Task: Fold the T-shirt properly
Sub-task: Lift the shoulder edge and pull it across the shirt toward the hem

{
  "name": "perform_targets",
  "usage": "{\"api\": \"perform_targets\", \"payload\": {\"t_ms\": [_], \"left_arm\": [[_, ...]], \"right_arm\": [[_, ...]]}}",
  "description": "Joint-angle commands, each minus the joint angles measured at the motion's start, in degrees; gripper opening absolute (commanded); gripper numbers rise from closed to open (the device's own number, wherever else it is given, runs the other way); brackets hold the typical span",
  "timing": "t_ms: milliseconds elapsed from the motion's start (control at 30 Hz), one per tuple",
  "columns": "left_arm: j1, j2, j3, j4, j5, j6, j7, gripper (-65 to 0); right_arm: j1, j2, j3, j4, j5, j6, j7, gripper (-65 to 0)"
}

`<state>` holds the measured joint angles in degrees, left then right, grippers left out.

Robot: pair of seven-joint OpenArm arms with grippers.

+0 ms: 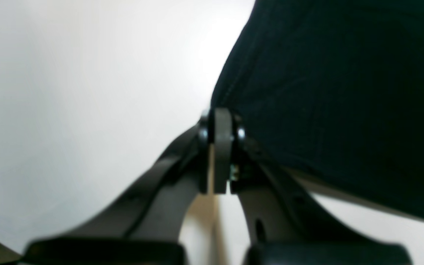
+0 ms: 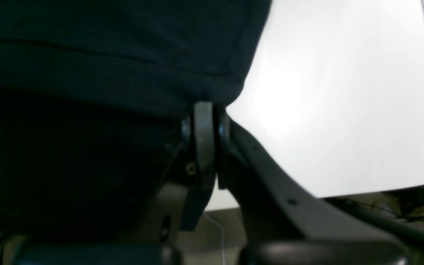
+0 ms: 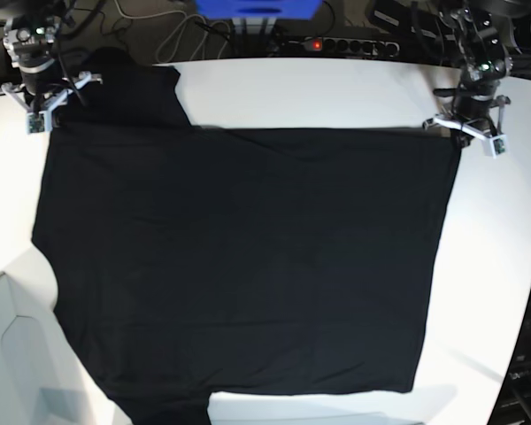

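Black cloth fills the near side: the T-shirt (image 3: 239, 266) lies spread across the white table (image 3: 336, 93) with its far edge held up, plain side up. At its far left corner the right gripper (image 2: 204, 110) is pinched tight on the shoulder, jaws together on the fabric. Over at the shirt's far right corner, the left gripper (image 1: 222, 117) is likewise clamped closed on the cloth edge.
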<state>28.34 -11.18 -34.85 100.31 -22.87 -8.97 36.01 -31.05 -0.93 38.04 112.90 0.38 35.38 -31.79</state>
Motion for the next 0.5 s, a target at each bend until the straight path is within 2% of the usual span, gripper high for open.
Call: {"api": "perform_targets", "payload": {"t_ms": [0,133,467], "left_arm": [[0.45,-0.56,-0.53,1.97,-0.29,0.14,-1.33,-65.0],[1.33,-0.73,-0.53,3.64,-0.29,0.14,-1.50,-65.0],[2.12,0.67,-3.79,6.11,-0.47,0.14,-1.33,-65.0]], "right_arm": [[-0.12,0.62,0.77,1.43,0.28,2.03,1.15,-65.0],[-0.20,0.53,0.77,1.52,0.28,4.23,1.24,-65.0],[0.59,0.53,0.24,1.60,0.28,4.62,1.24,-65.0]]}}
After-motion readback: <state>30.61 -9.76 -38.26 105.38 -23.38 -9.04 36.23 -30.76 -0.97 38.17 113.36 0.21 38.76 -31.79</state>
